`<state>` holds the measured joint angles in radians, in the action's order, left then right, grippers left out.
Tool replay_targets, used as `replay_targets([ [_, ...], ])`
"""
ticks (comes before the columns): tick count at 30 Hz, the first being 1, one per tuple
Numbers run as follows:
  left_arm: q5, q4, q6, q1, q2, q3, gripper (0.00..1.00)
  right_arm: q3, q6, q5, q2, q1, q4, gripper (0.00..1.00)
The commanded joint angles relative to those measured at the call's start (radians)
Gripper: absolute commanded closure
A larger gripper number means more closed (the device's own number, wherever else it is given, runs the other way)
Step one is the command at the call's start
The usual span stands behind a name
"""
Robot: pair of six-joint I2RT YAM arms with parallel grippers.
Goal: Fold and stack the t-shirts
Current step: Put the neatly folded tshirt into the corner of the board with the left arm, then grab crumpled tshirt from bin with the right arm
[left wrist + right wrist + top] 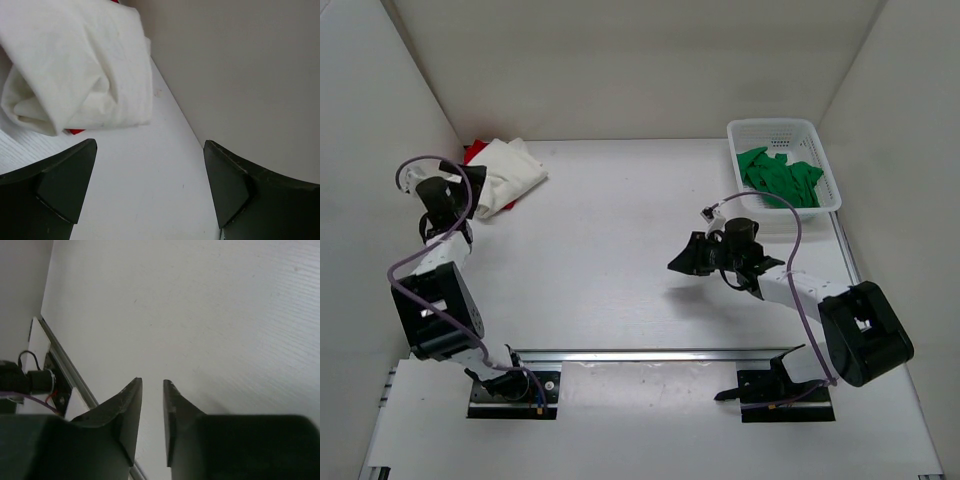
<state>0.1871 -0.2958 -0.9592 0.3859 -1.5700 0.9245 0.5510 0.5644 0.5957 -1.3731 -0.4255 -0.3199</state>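
An off-white t-shirt (505, 175) lies folded in a bundle at the far left of the table, on top of a red t-shirt (476, 152) that shows only at its edges. My left gripper (448, 192) hovers over the left edge of this pile, open wide and empty. In the left wrist view (150, 145) the off-white t-shirt (75, 65) fills the upper left, with a red sliver (75, 131) under it. A green t-shirt (780, 175) lies crumpled in the basket (820, 135). My right gripper (685, 260) hangs over the bare table, and its fingertips (152, 382) stand a narrow gap apart with nothing between them.
The white mesh basket stands at the far right corner. White walls close in the table on the left, back and right; the left wall (250, 75) is close beside my left gripper. A metal rail (650, 355) runs along the near edge.
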Motion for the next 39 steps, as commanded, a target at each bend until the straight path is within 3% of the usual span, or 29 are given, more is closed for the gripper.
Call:
replay_targets([
  [1, -0.083, 0.013, 0.078, -0.083, 0.082, -0.029, 0.01, 0.091, -0.021, -0.086, 0.005, -0.013, 0.027, 0.81],
  [2, -0.095, 0.035, 0.117, -0.131, 0.09, -0.02, 0.01, 0.128, -0.041, -0.117, -0.001, -0.01, 0.054, 0.98],
  [3, -0.092, 0.046, 0.15, -0.162, 0.1, -0.013, 0.01, 0.156, -0.05, -0.134, -0.01, -0.007, 0.07, 1.0],
  [5, -0.124, 0.096, 0.221, -0.318, 0.128, 0.011, 0.01, 0.257, -0.087, -0.218, -0.026, 0.013, 0.125, 1.0],
  [6, -0.117, 0.08, 0.243, -0.426, 0.134, 0.004, 0.06, 0.321, -0.11, -0.264, -0.035, 0.033, 0.171, 1.0],
  [8, -0.127, 0.055, 0.278, -0.575, 0.162, -0.016, 0.43, 0.398, -0.135, -0.359, -0.05, 0.072, 0.215, 0.99],
  [10, -0.123, 0.015, 0.31, -0.764, 0.177, -0.061, 0.56, 0.493, -0.162, -0.422, -0.075, 0.161, 0.277, 1.0],
  [11, -0.129, 0.008, 0.333, -0.812, 0.179, -0.076, 0.59, 0.512, -0.178, -0.469, -0.093, 0.189, 0.294, 1.0],
  [15, -0.066, -0.058, 0.338, -1.01, 0.186, -0.202, 0.56, 0.618, -0.207, -0.551, -0.167, 0.376, 0.383, 1.0],
  [17, -0.008, -0.071, 0.32, -1.038, 0.189, -0.255, 0.54, 0.677, -0.228, -0.556, -0.21, 0.457, 0.432, 0.95],
  [22, 0.066, -0.101, 0.306, -1.122, 0.214, -0.386, 0.49, 0.817, -0.276, -0.573, -0.397, 0.588, 0.49, 0.62],
  [26, 0.075, -0.124, 0.289, -1.171, 0.249, -0.463, 0.47, 0.935, -0.302, -0.678, -0.503, 0.619, 0.576, 0.56],
  [31, 0.095, -0.178, 0.255, -1.162, 0.275, -0.544, 0.47, 0.957, -0.291, -0.74, -0.558, 0.63, 0.565, 0.5],
  [39, 0.123, -0.171, 0.263, -1.138, 0.285, -0.552, 0.45, 1.09, -0.279, -0.789, -0.696, 0.622, 0.573, 0.49],
])
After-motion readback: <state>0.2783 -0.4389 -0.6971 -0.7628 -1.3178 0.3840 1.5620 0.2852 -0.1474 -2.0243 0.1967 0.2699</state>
